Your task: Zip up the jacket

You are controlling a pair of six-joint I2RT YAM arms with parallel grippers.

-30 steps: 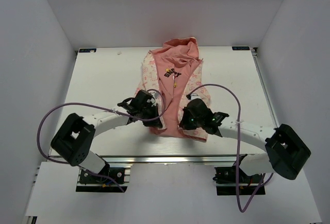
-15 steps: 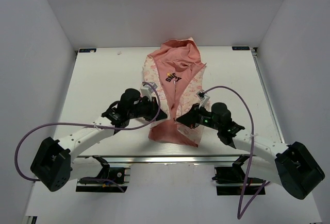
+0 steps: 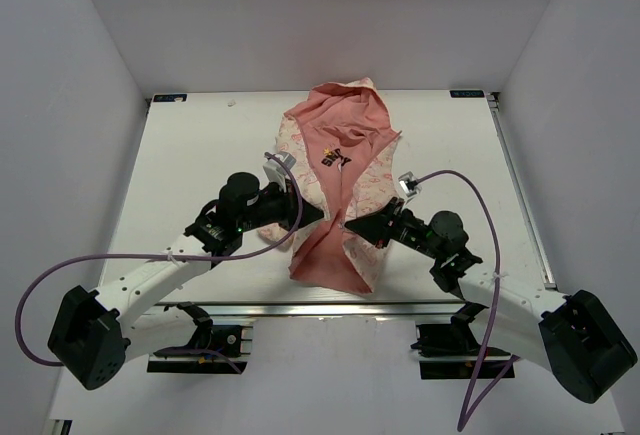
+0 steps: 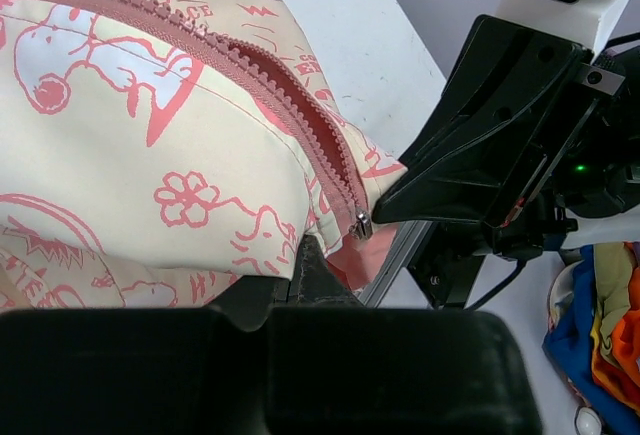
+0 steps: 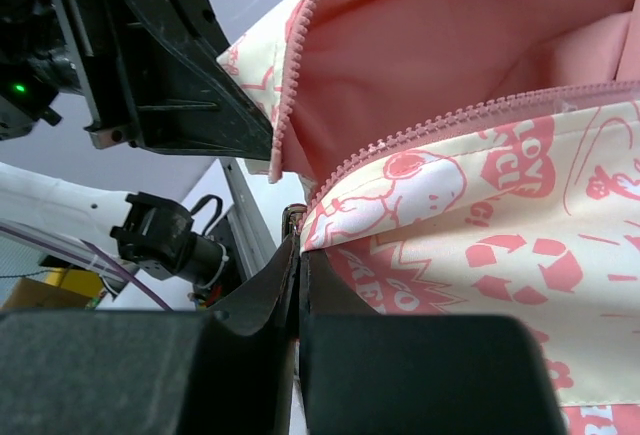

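The jacket lies mid-table, hood at the far end, with the pink lining showing through its open front. My left gripper is shut on the left front panel near the hem. In the left wrist view, cream printed fabric fills the left half of the frame and the zipper slider sits at the lower end of the pink teeth, just above my gripper. My right gripper is shut on the right front panel. In the right wrist view it pinches the edge just below the zipper's metal end.
The two grippers face each other a few centimetres apart over the hem. An aluminium rail runs along the table's near edge. Purple cables loop off both arms. A pile of coloured cloth lies off the table.
Both grippers have drawn the front panels' lower ends together and lifted them. The hem has bunched narrower and slid toward the near edge. The arms have risen.
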